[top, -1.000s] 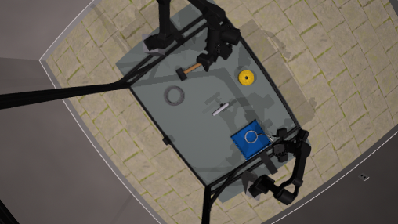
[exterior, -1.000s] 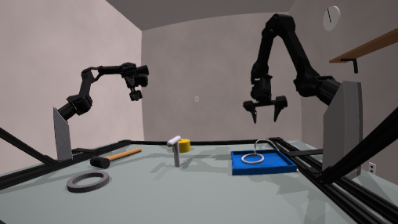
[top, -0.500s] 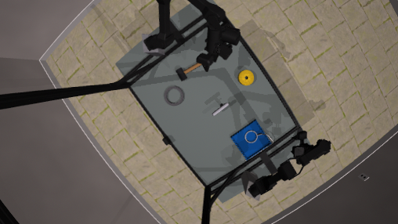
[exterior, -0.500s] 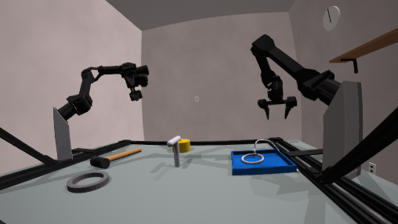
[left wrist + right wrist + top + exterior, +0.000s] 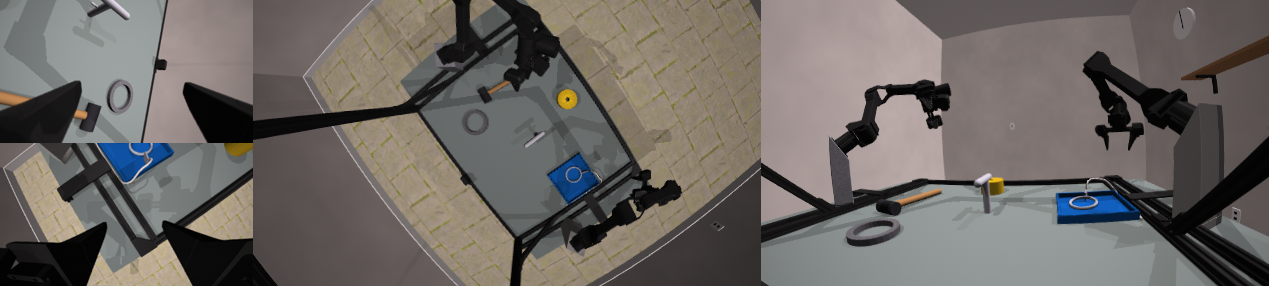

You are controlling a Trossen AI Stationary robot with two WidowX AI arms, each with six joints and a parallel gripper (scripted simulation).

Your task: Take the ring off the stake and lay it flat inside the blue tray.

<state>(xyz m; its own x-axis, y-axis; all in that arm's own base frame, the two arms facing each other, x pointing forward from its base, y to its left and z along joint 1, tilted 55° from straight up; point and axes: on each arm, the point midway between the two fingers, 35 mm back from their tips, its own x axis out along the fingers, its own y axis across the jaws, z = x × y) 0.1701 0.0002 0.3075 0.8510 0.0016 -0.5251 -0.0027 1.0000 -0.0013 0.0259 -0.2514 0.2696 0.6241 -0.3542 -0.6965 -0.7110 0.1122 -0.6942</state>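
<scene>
The thin white ring lies flat on the floor of the blue tray (image 5: 573,180), inside its rim; it also shows in the exterior view (image 5: 1083,202) and the right wrist view (image 5: 140,147). The tray (image 5: 1095,207) sits flat on the table, near a table edge. The stake (image 5: 532,137) stands bare mid-table (image 5: 986,192). My right gripper (image 5: 1118,137) (image 5: 134,224) is open and empty, high above and beyond the tray's side. My left gripper (image 5: 933,120) is open and empty, high above the table's far side (image 5: 132,86).
A grey ring (image 5: 475,122) and a hammer (image 5: 493,91) lie on the table, both below my left gripper (image 5: 120,96). A yellow cylinder (image 5: 569,99) stands near another edge. A thin white wire (image 5: 140,170) curves from the ring to the tray's rim. Black frame rails (image 5: 118,200) border the table.
</scene>
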